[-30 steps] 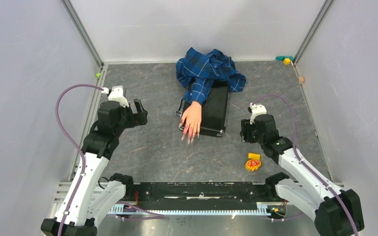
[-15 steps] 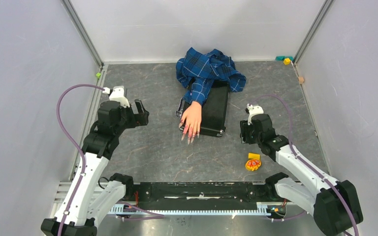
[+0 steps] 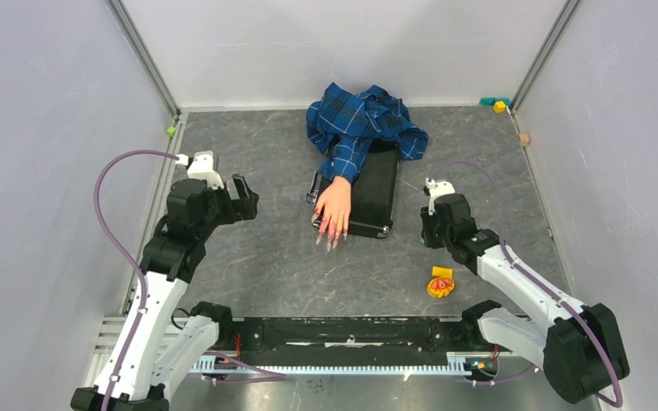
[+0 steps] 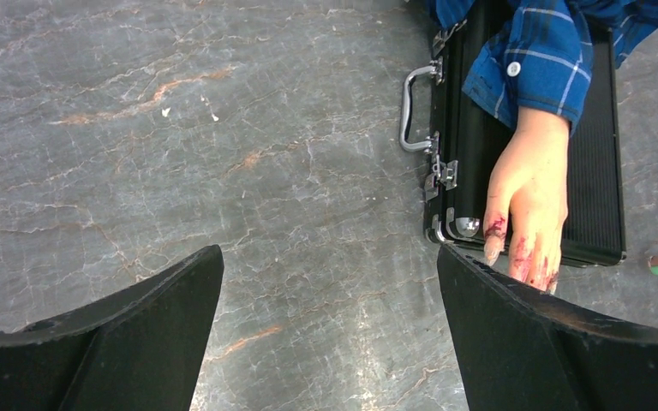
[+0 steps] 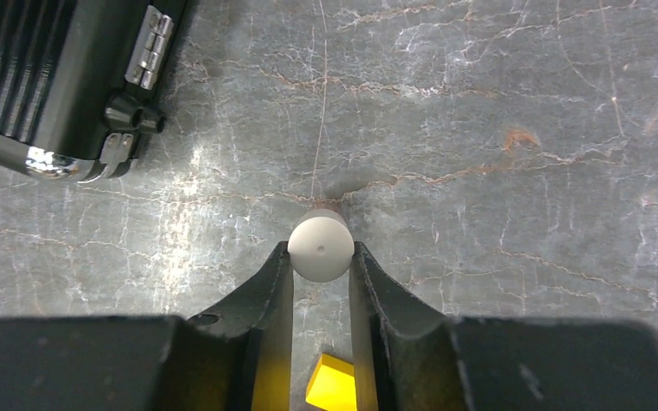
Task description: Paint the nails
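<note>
The left gripper (image 3: 242,199) hangs wide open above the grey table (image 3: 266,257), well left of the black case (image 3: 377,193); the mannequin hand (image 3: 335,205) lies on the case's near-left corner, its nails (image 3: 329,239) pointing past the edge toward the arms, partly cut off in the left wrist view; the right gripper (image 5: 320,253) pinches a small white round-topped object (image 5: 320,244), its body hidden beneath.

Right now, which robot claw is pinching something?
The right gripper: its jaws are shut on a small white round cap. The left gripper is wide open and holds nothing.
</note>
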{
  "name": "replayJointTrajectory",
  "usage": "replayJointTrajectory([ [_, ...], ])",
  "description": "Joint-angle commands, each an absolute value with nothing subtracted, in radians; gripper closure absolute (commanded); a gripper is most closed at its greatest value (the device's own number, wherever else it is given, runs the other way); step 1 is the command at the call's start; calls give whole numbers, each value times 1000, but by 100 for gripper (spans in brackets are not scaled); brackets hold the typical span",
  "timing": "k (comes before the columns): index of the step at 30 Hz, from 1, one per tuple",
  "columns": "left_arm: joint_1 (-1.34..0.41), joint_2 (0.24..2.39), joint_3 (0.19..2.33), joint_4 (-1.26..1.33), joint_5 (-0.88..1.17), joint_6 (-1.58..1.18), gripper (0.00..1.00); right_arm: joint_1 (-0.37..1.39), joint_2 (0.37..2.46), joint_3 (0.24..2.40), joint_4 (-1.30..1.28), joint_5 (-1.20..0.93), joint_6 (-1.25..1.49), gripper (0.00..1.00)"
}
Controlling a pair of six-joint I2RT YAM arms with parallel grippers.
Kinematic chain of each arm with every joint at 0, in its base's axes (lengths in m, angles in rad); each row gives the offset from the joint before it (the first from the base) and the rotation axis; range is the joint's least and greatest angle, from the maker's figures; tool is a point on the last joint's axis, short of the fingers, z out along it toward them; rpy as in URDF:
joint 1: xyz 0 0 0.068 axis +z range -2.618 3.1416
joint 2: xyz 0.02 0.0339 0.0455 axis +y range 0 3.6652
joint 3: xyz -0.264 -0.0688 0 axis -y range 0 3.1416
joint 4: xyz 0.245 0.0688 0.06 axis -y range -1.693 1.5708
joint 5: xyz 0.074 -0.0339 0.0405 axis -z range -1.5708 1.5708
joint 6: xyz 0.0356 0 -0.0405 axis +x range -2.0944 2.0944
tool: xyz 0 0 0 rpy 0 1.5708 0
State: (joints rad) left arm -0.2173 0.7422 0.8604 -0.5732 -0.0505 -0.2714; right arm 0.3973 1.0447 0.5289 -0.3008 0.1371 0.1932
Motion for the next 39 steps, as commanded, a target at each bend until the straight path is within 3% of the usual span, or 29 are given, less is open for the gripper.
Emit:
replayJointTrajectory([
  [1, -212, 702, 849, -490, -5, -289, 0, 400, 969, 606, -332, 138, 176, 100],
  [10, -276, 709, 857, -422, 119, -214, 0, 411, 936, 698, -401, 16, 209, 100],
  [20, -709, 919, 1044, -357, 210, -97, 0, 480, 937, 819, -427, -163, 295, 100],
  [29, -947, 1047, 978, -325, 326, 36, 0, 592, 970, 893, -401, -226, 382, 100],
  [39, -1009, 989, 907, -286, 54, 29, 0, 710, 997, 941, -221, -307, 559, 100],
])
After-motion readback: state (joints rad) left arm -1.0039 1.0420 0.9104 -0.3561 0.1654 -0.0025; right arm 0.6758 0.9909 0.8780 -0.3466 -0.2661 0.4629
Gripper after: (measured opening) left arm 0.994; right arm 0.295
